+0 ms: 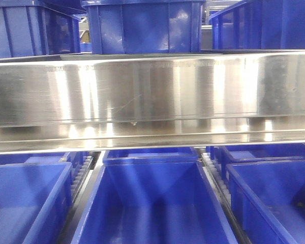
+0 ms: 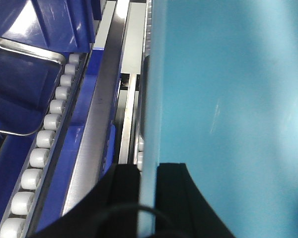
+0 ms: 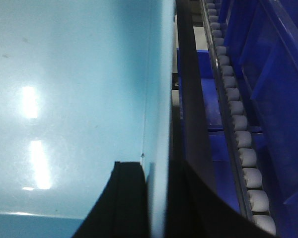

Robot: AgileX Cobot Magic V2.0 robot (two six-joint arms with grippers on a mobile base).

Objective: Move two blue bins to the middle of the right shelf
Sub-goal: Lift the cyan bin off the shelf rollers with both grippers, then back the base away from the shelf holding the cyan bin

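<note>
A blue bin (image 1: 151, 203) fills the lower middle of the front view, under the shelf beam; neither gripper shows there. In the left wrist view my left gripper (image 2: 148, 171) is shut on this bin's left wall (image 2: 150, 99), one black finger (image 2: 126, 183) outside and the other inside, and the bin's inside (image 2: 228, 99) looks pale blue. In the right wrist view my right gripper (image 3: 159, 171) is shut on the bin's right wall (image 3: 159, 99), with a finger (image 3: 131, 198) inside. More blue bins (image 1: 145, 25) stand on the level above.
A wide steel shelf beam (image 1: 152, 86) crosses the front view. Blue bins flank the held one at left (image 1: 25, 203) and right (image 1: 274, 193). White roller tracks (image 2: 44, 134) (image 3: 241, 129) run beside its walls. A metal tray (image 2: 20, 89) lies in the left neighbouring bin.
</note>
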